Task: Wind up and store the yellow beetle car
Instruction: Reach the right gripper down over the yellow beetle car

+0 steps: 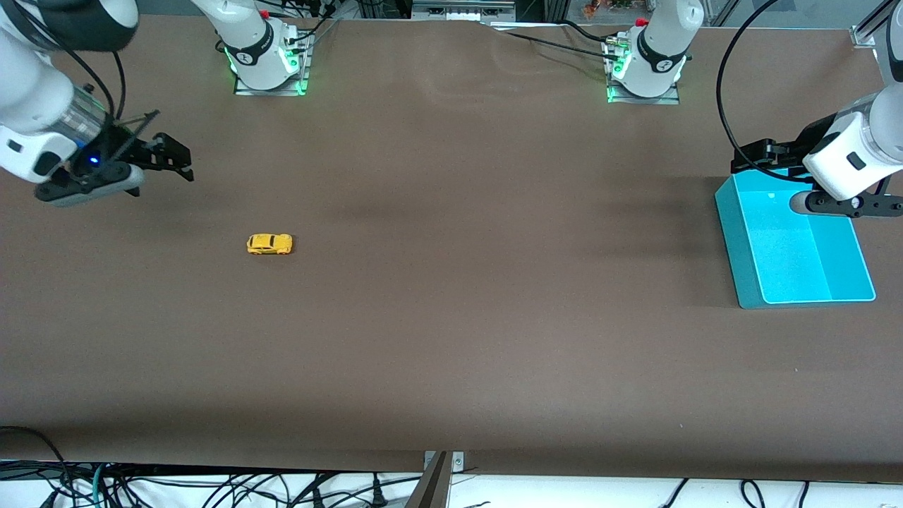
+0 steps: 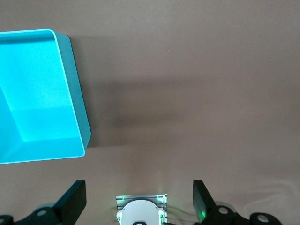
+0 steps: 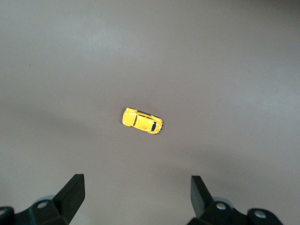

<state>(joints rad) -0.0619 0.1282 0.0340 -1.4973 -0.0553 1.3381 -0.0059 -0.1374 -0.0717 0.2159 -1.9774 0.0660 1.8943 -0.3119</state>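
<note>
The yellow beetle car (image 1: 269, 243) rests on its wheels on the brown table toward the right arm's end; it also shows in the right wrist view (image 3: 142, 121). My right gripper (image 1: 171, 159) is open and empty, up in the air over the table between the car and the right arm's base. In the right wrist view (image 3: 137, 194) the car lies ahead of the open jaws. My left gripper (image 1: 765, 156) is open and empty over the farther edge of the turquoise bin (image 1: 797, 243). In the left wrist view (image 2: 139, 199) the bin (image 2: 75, 101) lies beside the jaws.
The right arm's base (image 1: 264, 53) and the left arm's base (image 1: 645, 67) stand along the table's farther edge; the left base also shows in the left wrist view (image 2: 140, 213). Cables (image 1: 211, 487) hang below the table's near edge.
</note>
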